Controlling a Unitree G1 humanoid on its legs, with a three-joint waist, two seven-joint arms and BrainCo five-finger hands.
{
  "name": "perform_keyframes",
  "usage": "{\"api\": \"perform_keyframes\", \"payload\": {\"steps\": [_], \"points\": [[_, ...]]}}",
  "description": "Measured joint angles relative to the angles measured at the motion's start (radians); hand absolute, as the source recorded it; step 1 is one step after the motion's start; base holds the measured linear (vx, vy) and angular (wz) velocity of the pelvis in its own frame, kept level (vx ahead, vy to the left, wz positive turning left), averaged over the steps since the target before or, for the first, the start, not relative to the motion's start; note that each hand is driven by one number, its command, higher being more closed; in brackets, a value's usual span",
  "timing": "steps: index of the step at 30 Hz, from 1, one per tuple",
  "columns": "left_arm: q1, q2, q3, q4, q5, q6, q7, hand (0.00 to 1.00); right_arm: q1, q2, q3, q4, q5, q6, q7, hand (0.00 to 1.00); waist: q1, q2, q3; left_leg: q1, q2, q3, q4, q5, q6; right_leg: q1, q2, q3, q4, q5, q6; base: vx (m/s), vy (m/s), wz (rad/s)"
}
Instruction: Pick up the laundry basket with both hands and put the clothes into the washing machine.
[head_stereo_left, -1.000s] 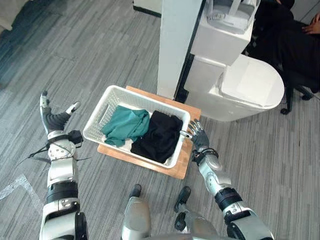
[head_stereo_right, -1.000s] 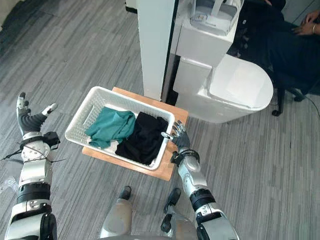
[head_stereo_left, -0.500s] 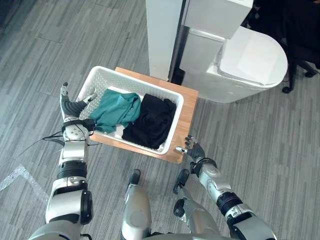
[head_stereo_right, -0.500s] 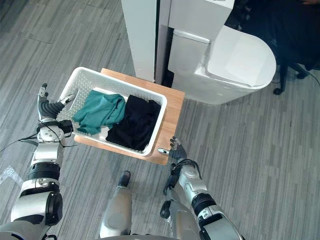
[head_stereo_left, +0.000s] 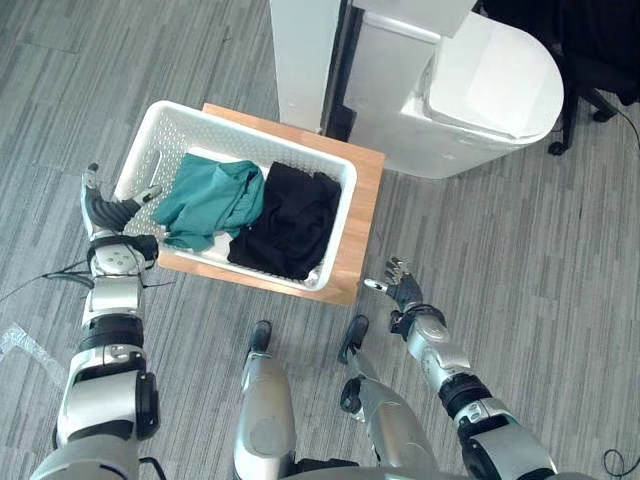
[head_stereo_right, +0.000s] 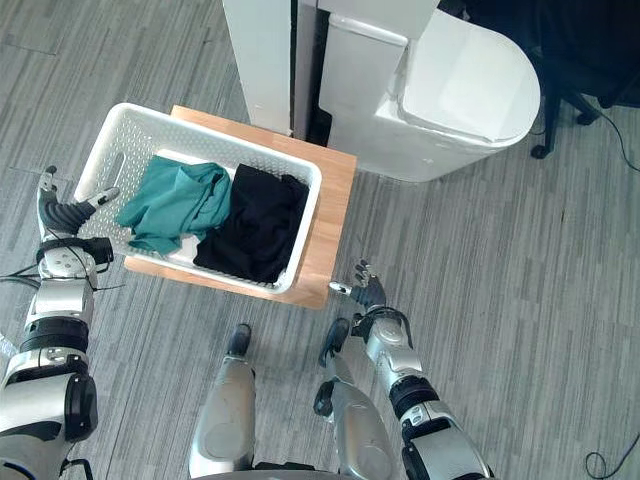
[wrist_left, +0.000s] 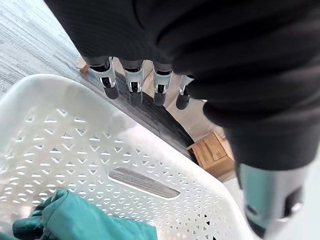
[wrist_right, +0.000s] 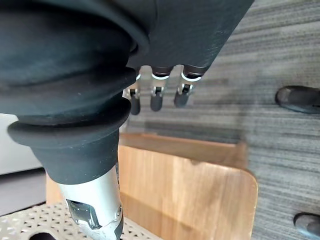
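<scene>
Laundry basket (head_stereo_left: 250, 137) sits on its wooden board (head_stereo_left: 366, 210), teal shirt (head_stereo_left: 205, 200) and black clothes (head_stereo_left: 290, 222) inside, nothing lifted yet. Left hand (head_stereo_left: 105, 212), fingers straight and spread, hovers just beside its nine o'clock end. Right hand (head_stereo_left: 401, 296), fingers loose, hangs off the board at five o'clock, gripping nothing. Washing machine (head_stereo_left: 485, 85) waits at one o'clock. I'd say the whole job remains.

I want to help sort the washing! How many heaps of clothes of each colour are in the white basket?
Teal heap: 1
Black heap: 1
Total: 2 heaps, lying side by side in the laundry basket.
</scene>
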Motion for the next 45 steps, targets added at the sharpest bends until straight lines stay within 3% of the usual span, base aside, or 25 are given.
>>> {"api": "perform_keyframes", "payload": {"steps": [4,7,12,23,29,31,38,45], "points": [[0.005,0.02,0.017,-0.004,0.0,0.0,0.01,0.0,0.02,0.0,-0.005,-0.086,0.009,-0.005,-0.006,0.0,0.0,0.0,0.0,-0.004,0.0,-0.006,0.003,0.0,0.0,-0.001,0.001,0.0,0.0,0.0,0.0,0.0,0.057,0.03],[0.026,0.024,0.069,-0.051,0.005,0.0,0.022,0.0,0.106,0.0,-0.047,-0.312,0.019,-0.036,-0.02,0.0,-0.001,-0.001,0.0,-0.005,0.0,-0.006,0.003,0.0,0.0,-0.002,0.001,0.002,-0.001,0.0,0.0,0.01,0.047,0.0],[0.055,0.031,0.088,-0.084,0.029,0.0,0.036,0.0,0.17,-0.002,-0.137,-0.478,0.021,-0.079,-0.048,0.0,-0.004,-0.005,0.0,-0.005,0.0,-0.006,0.003,-0.001,0.0,-0.002,0.002,0.004,-0.001,0.0,0.0,0.01,0.044,0.0],[0.1,0.032,0.087,-0.09,0.05,0.002,0.041,0.0,0.174,0.021,-0.078,-0.482,0.042,-0.1,-0.06,0.0,-0.003,-0.02,0.0,-0.016,-0.003,-0.017,0.016,-0.001,0.001,-0.002,0.002,-0.001,0.0,0.001,-0.001,0.0,0.048,0.02],[0.098,0.032,0.072,-0.116,0.067,0.002,0.041,0.0,0.067,0.059,0.042,-0.31,0.041,-0.092,-0.036,0.0,0.004,-0.021,0.001,-0.035,-0.005,-0.035,0.039,-0.002,0.001,-0.002,0.003,-0.011,-0.001,0.005,-0.007,-0.02,0.047,0.06],[0.092,0.032,0.05,-0.116,0.067,0.002,0.041,0.0,0.044,0.072,0.082,-0.285,0.041,-0.082,-0.035,0.0,0.02,-0.021,0.001,-0.041,-0.007,-0.039,0.041,-0.002,0.001,-0.004,0.002,-0.012,-0.001,0.008,-0.009,-0.03,0.056,0.05],[0.092,0.028,0.033,-0.121,0.067,0.002,0.041,0.0,-0.008,0.078,0.099,-0.22,0.049,-0.074,-0.036,0.0,0.028,-0.023,0.001,-0.074,-0.014,-0.062,0.059,-0.002,0.001,-0.018,-0.007,-0.031,-0.001,0.011,-0.004,-0.02,0.058,0.08],[0.089,0.027,0.003,-0.123,0.067,0.002,0.041,0.0,-0.056,0.077,0.09,-0.174,0.048,-0.071,-0.044,0.0,0.029,-0.045,0.018,-0.09,-0.016,-0.067,0.077,-0.002,0.001,-0.023,-0.008,-0.02,-0.001,0.02,0.008,0.0,0.058,0.02]]}}
